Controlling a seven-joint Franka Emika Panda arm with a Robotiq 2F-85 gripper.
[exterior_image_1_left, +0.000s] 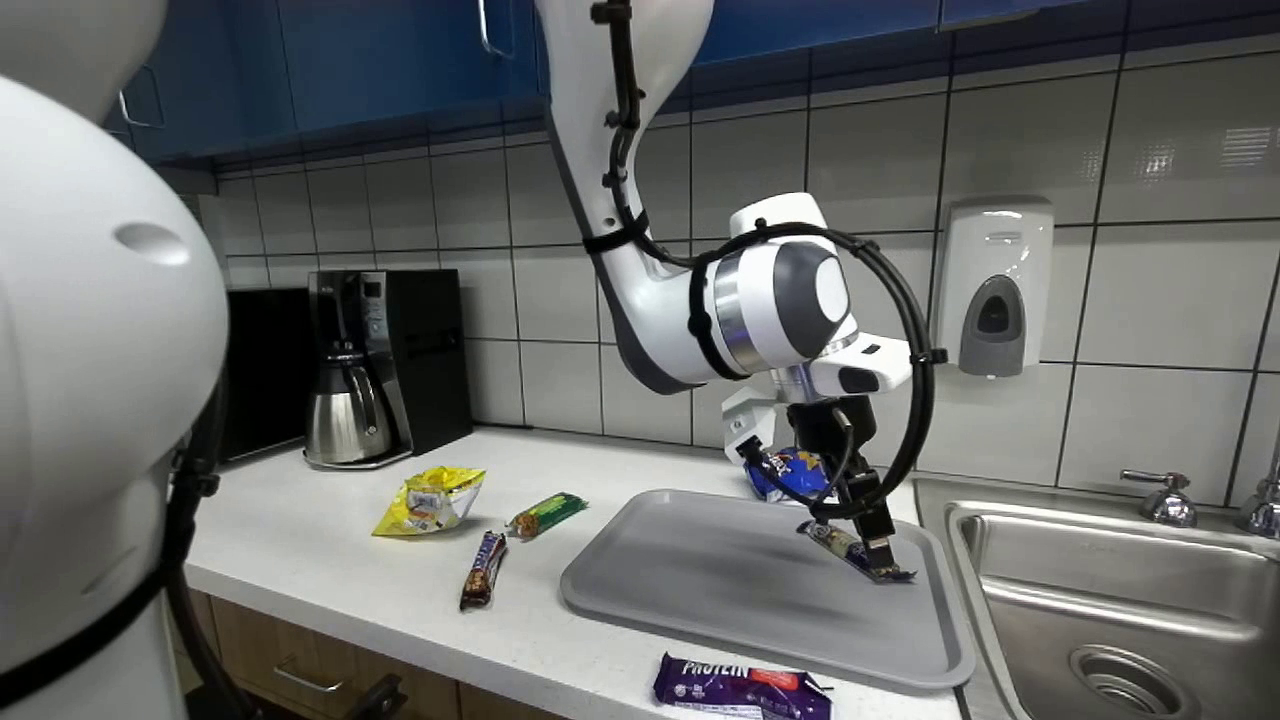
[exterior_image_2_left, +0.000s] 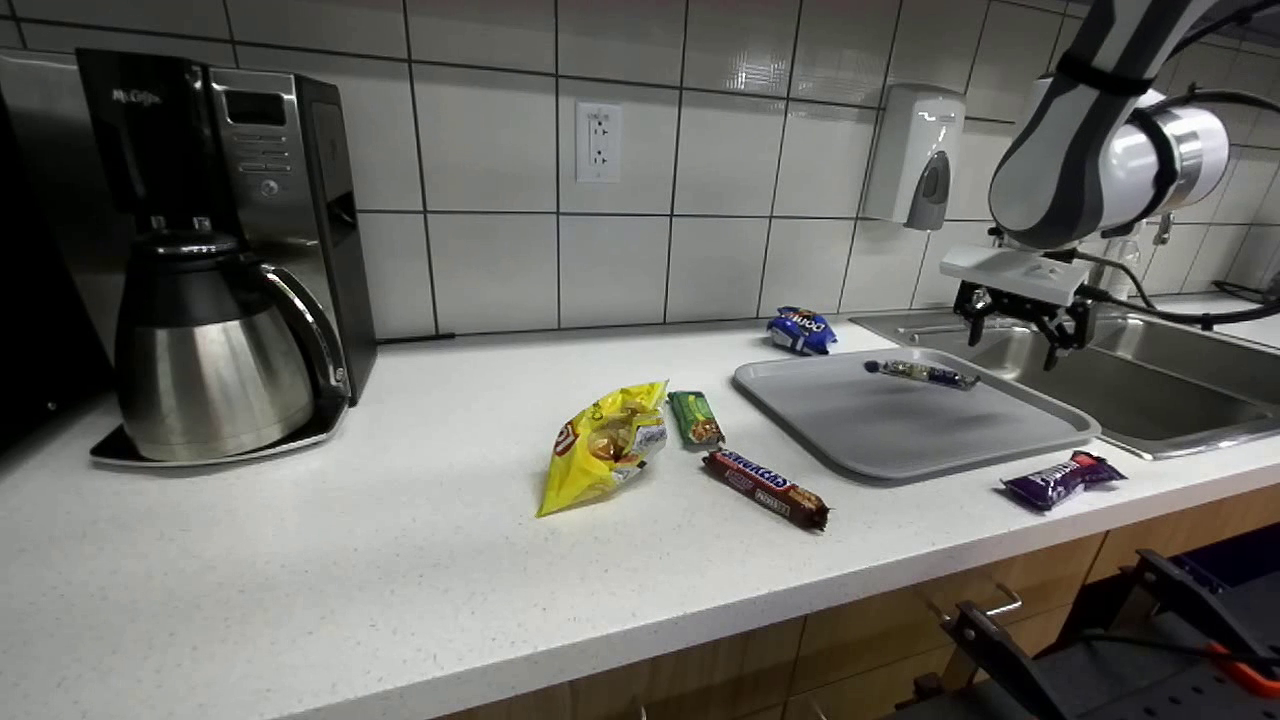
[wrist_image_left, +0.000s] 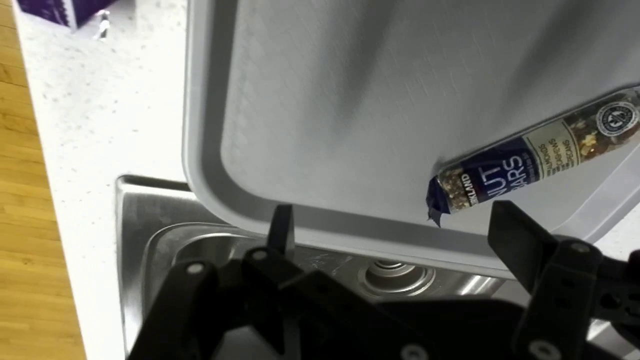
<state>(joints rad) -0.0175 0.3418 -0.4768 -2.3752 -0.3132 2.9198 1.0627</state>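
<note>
My gripper (wrist_image_left: 395, 215) is open and empty in the wrist view, its two black fingers wide apart over the tray's sink-side rim. It also shows in both exterior views (exterior_image_1_left: 878, 560) (exterior_image_2_left: 1013, 348), above the sink end of the tray. A nut bar (wrist_image_left: 525, 157) in a clear and dark blue wrapper lies on the grey tray (wrist_image_left: 325, 110). The bar's near end is close to the right finger in the wrist view, with no contact visible. The bar (exterior_image_1_left: 842, 545) (exterior_image_2_left: 920, 373) and tray (exterior_image_1_left: 710, 560) (exterior_image_2_left: 900, 430) show in both exterior views; a finger partly covers the bar in an exterior view.
A purple protein bar (exterior_image_1_left: 745, 690) lies by the tray's front edge. A Snickers bar (exterior_image_2_left: 768, 487), a green bar (exterior_image_2_left: 695, 418) and a yellow bag (exterior_image_2_left: 605, 450) lie beside the tray. A blue bag (exterior_image_2_left: 802, 331) is behind it. A steel sink (exterior_image_1_left: 1120, 620) and coffee maker (exterior_image_2_left: 230, 250) flank the counter.
</note>
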